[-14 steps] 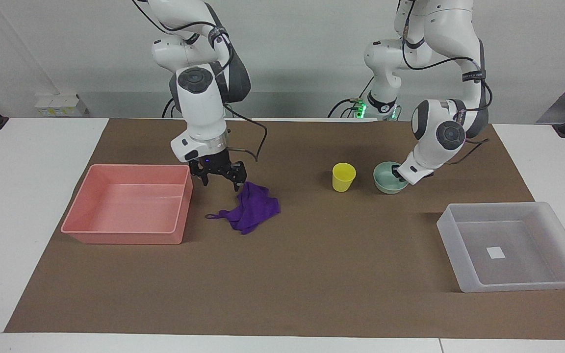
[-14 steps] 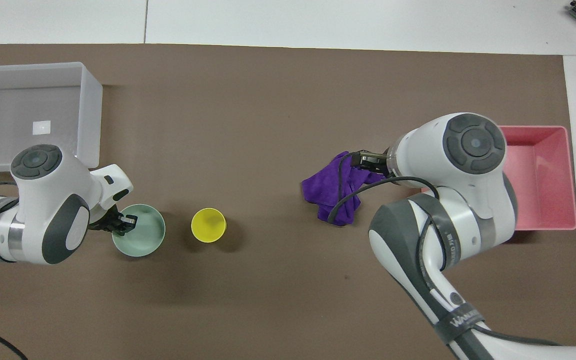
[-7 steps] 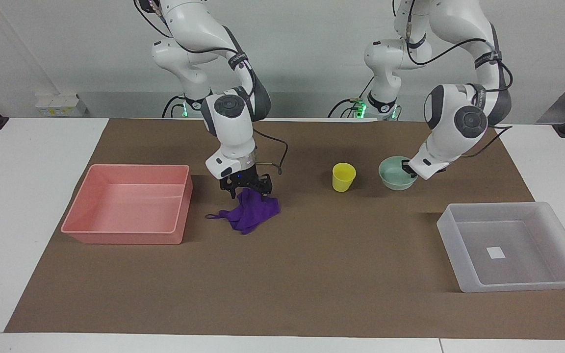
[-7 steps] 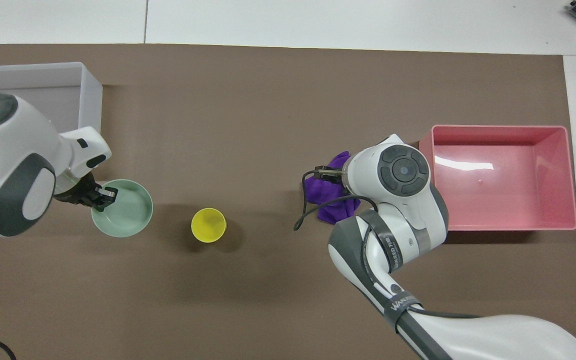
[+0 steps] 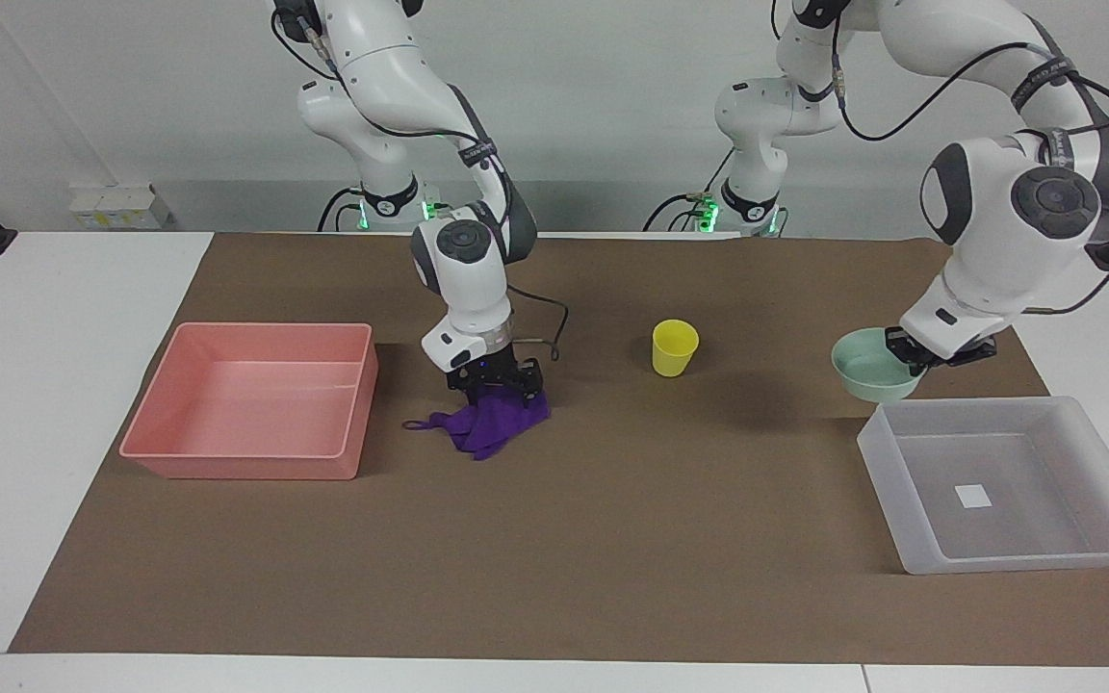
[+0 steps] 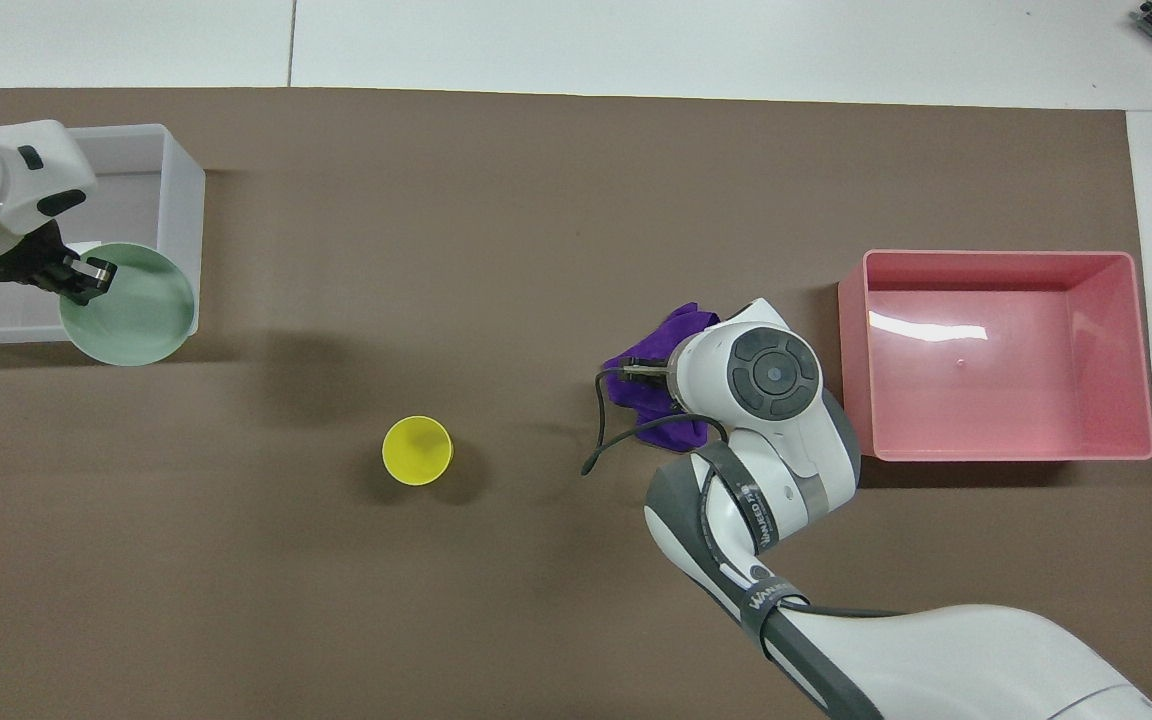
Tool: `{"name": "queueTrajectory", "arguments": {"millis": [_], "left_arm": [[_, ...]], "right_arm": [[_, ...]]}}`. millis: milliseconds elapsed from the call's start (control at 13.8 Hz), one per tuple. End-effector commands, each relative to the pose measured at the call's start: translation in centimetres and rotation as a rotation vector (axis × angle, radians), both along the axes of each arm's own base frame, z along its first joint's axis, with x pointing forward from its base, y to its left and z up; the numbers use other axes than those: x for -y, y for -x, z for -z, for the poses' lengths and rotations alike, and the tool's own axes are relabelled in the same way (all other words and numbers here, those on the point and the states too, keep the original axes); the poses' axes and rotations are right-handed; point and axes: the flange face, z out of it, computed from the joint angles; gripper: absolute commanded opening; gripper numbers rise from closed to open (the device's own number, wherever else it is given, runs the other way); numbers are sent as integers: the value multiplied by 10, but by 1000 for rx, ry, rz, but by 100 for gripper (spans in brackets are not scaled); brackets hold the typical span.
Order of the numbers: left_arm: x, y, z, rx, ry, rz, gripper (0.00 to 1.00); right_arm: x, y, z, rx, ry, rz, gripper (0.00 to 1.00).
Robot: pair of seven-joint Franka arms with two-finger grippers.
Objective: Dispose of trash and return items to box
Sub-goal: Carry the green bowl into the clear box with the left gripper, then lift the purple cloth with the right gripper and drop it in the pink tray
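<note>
- At the right of the facing view, my left gripper (image 5: 911, 354) is clenched on the rim of the mint bowl (image 5: 870, 366), carrying it in the air just at the upper edge of the translucent box (image 5: 911, 539); from overhead the bowl overlaps the box's lower corner.
- I judge this the carry of the first item; the next move calls for taking the bowl on over the box wall, lowering it and letting go.
- Left of centre, my right gripper (image 5: 497, 385) is down on the purple cloth (image 5: 492, 426); the fingers have not yet closed on it.
- Next for that arm: pinch the cloth, lift until the loop string clears the mat, and cross to the pink tray (image 5: 179, 448) at the frame's left.
- Upright at centre, the yellow cup (image 5: 674, 347) waits untouched, well apart from both grippers.
- Open brown mat (image 5: 612, 558) fills the lower half of the frame, so both paths look free; only the tray's and the box's walls need clearing.
</note>
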Motion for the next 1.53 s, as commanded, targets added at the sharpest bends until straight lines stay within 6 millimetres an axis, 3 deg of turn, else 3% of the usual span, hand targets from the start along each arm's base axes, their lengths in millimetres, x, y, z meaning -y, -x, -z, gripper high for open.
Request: {"name": "queueTrajectory", "arguments": {"millis": [0,73,218,291,436,509,655,800,945,1018,1164,1455], "left_arm": [[-41,-34,14,59,-1,39,0],[-49,-39,14,93,0,74,0],[-74,-43,32,87,5,75,0],[-78,-44,44,70,9,65,0],[-125,-43,72,49,19,4,0],[-135,-45,76,74,15,0,0],[-129,-50,100,72,24,8,0],[-138,-50,121,51,41,-9,0],[-151,-50,133,54,45,-28,0],[-146,-51,134,56,45,-24,0],[-153,-52,138,66,44,-26,0],[-149,-57,138,100,46,-19,0]], "right_arm": [[8,13,-1,26,46,-33,44],[7,13,-3,37,61,-54,28],[11,11,-11,56,70,-60,0],[13,10,-17,62,68,-55,0],[21,7,-36,85,65,-39,0],[27,6,-49,93,67,-26,0],[44,5,-84,100,82,8,0],[69,5,-125,108,101,45,0],[104,7,-159,115,122,79,0],[124,6,-170,122,132,78,0],[161,1,-183,137,144,95,0],[212,-7,-191,145,159,128,0]]}}
